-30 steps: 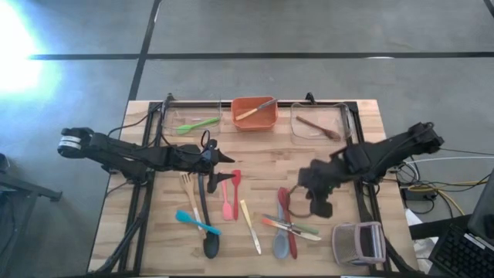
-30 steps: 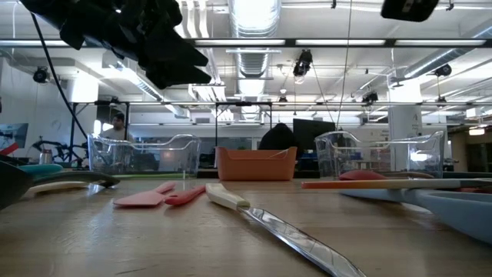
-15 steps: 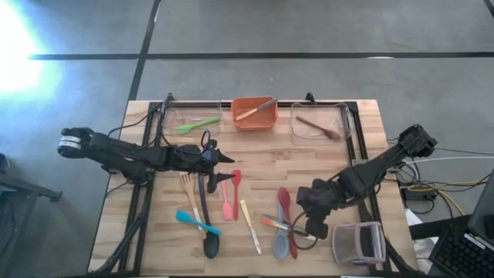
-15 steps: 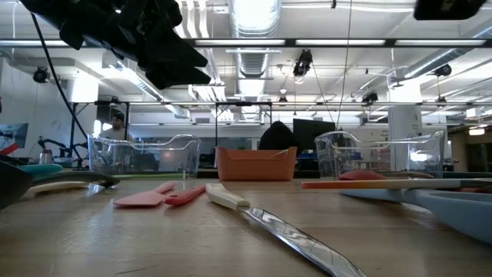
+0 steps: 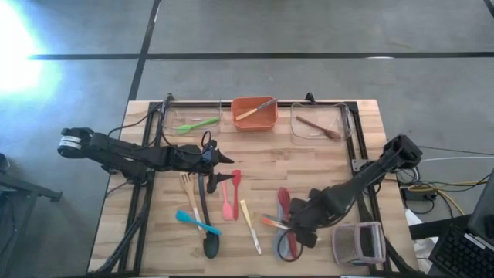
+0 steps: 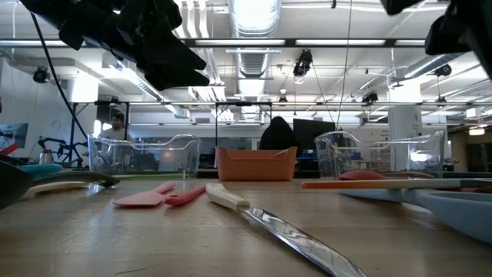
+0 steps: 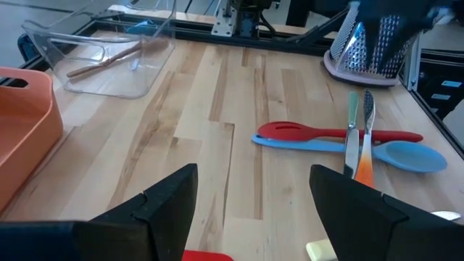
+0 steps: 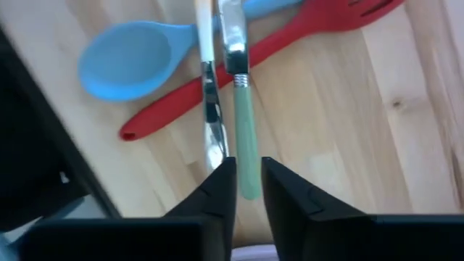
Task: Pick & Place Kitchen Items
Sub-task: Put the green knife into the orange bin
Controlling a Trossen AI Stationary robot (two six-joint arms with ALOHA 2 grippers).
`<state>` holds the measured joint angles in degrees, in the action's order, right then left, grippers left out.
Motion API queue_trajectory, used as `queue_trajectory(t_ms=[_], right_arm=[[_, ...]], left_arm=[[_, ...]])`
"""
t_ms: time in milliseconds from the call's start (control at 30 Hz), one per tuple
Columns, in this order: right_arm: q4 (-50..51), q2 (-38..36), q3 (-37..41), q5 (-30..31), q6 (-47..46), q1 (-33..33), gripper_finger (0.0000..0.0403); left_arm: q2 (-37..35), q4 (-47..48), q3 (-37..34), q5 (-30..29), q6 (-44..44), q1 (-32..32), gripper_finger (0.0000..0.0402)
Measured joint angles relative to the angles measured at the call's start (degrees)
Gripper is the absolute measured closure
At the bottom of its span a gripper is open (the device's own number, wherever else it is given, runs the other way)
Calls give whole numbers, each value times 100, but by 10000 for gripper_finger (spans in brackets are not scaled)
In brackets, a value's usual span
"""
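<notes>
Right gripper [image 8: 247, 190] hangs low over the green-handled knife [image 8: 239, 109] – fingers a slit apart, grasping nothing – while left gripper [image 7: 254, 206] waits, spread wide

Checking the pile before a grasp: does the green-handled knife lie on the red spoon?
Touching. In the right wrist view the green-handled knife crosses directly over the red spoon.

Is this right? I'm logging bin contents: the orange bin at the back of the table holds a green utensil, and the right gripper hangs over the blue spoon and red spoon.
Not quite. In the high view the orange bin holds a pale wooden-handled utensil; the green utensil lies in the clear bin beside it. The rest stands: the right gripper hangs over the blue spoon and red spoon.
</notes>
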<state>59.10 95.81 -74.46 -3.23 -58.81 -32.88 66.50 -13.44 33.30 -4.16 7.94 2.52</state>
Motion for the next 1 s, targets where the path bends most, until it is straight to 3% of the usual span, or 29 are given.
queue_trajectory(t_ms=[233, 500, 1000], right_arm=[[-60, 400, 0, -139, 189, 0, 272], [-104, 681, 3, -128, 434, 0, 225], [-887, 787, 721, -334, 554, -50, 220]], left_arm=[[-2, 26, -1, -3, 0, 0, 133], [-1, 42, -1, -7, 0, -1, 133], [-2, 197, -2, -31, 0, -1, 133]])
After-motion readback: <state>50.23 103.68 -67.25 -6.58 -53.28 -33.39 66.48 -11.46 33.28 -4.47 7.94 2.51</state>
